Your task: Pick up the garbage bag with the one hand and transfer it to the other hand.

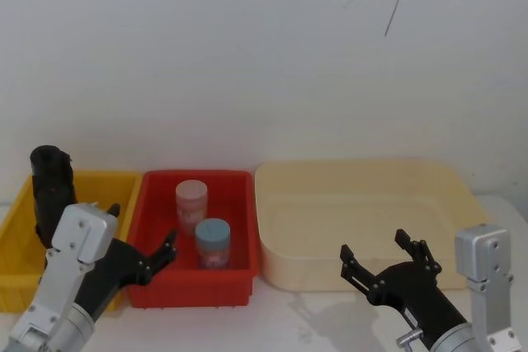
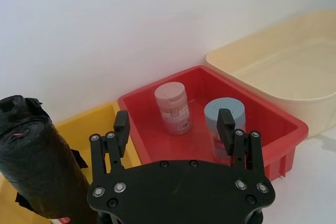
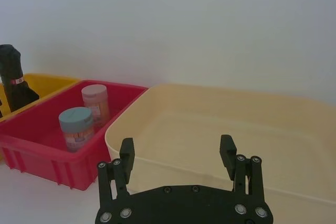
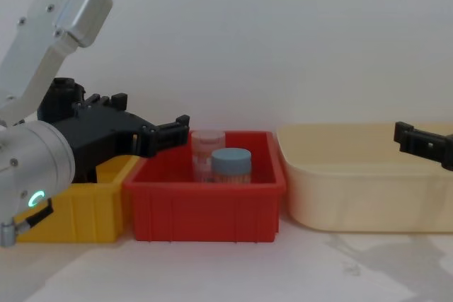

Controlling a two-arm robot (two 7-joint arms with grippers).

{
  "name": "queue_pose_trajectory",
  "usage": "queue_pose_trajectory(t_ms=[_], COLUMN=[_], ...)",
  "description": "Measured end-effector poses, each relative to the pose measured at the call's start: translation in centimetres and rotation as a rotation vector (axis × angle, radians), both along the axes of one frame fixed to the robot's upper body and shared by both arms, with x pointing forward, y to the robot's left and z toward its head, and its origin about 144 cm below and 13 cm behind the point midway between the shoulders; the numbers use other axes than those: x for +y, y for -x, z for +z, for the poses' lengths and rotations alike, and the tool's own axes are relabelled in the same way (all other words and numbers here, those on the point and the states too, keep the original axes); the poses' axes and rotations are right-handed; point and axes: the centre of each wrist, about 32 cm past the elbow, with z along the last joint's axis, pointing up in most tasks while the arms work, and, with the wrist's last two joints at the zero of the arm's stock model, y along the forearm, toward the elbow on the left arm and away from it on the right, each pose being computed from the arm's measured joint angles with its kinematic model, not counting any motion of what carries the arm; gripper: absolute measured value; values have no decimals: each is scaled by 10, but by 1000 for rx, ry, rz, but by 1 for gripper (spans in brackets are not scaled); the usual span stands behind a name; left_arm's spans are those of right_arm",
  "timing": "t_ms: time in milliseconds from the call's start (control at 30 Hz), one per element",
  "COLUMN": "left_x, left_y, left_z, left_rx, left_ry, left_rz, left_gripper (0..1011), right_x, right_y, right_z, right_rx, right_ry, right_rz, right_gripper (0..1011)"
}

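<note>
Right now the garbage bag [image 1: 51, 191] stands upright toward the back of the yellow bin [image 1: 16, 224]. My left gripper [image 1: 140, 232] hangs above where that bin meets the red bin [image 1: 239, 204]. Its fingers are spread wide and empty, and the bag sits outside them, off to their left, untouched. My right gripper [image 1: 375, 246] hovers in front of the cream tub [image 1: 363, 166], its fingers likewise apart, well away from the bag.
</note>
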Motion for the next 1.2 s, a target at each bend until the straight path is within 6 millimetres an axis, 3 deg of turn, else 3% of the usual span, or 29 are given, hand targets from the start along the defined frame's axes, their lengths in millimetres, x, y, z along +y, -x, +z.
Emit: queue_pose_trajectory(t_ms=[1200], left_x=[0], left_y=[0], left_z=[0], left_rx=[0], left_ry=[0], left_rz=[0], left_gripper=[1001], right_x=[0], right_y=[0], right_z=[0], right_rx=[0], right_ry=[0], right_rz=[0], right_gripper=[999])
